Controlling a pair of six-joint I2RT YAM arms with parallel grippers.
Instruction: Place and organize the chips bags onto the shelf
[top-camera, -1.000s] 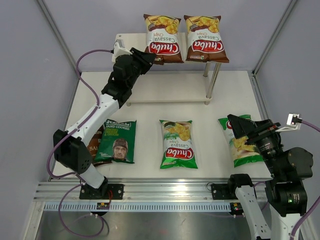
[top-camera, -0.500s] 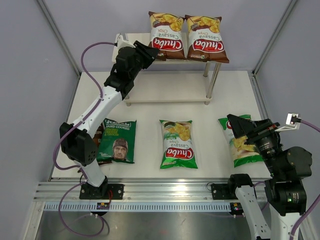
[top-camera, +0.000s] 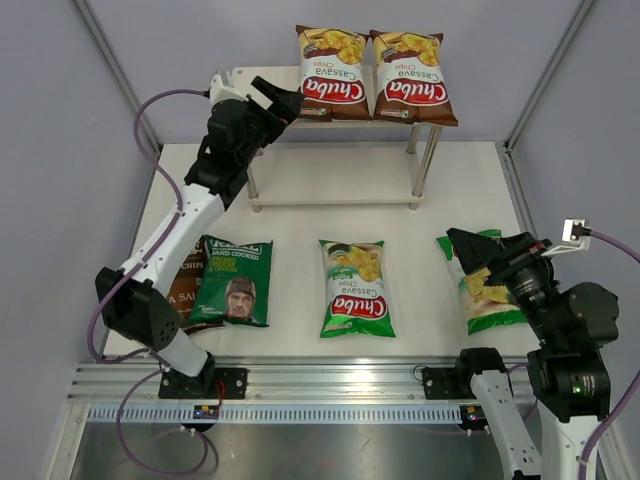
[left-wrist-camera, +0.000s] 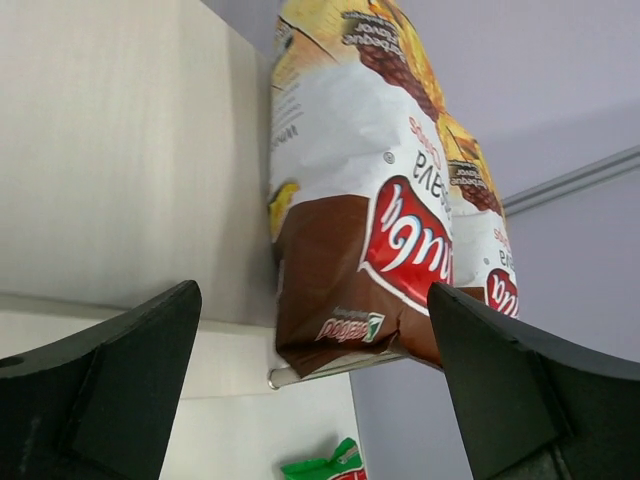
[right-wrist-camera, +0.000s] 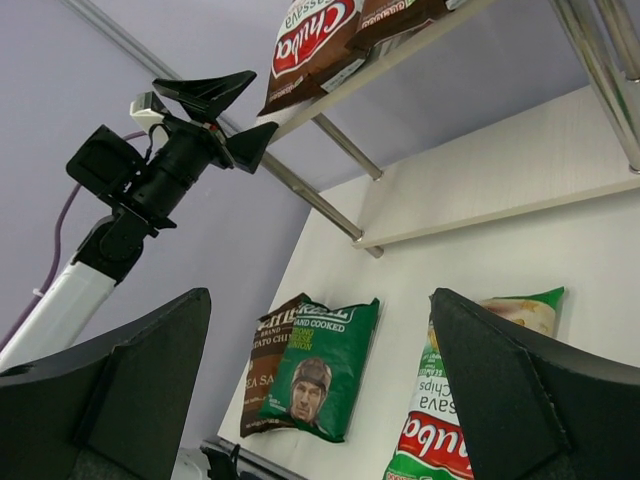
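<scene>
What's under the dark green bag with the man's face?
A dark brown bag sticks out from beneath the green bag at its left edge. The rest is covered, so its full label cannot be read.

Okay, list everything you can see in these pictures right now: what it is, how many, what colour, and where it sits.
glossy brown-red Chuba Cassava bags: two, brown-red, side by side on the shelf's top board
glossy green Chuba Cassava bags: two, green, flat on the table, one centre, one right
dark green bag with a man's face: one, dark green, table left
dark brown Kettle bag: one, brown, partly under the dark green bag
two-tier shelf with cream boards and silver legs: one, far side of table
white table: one, white
silver rail: one, near edge
left gripper: black, open, beside the left brown-red bag
right gripper: black, open, over the right green bag
</scene>
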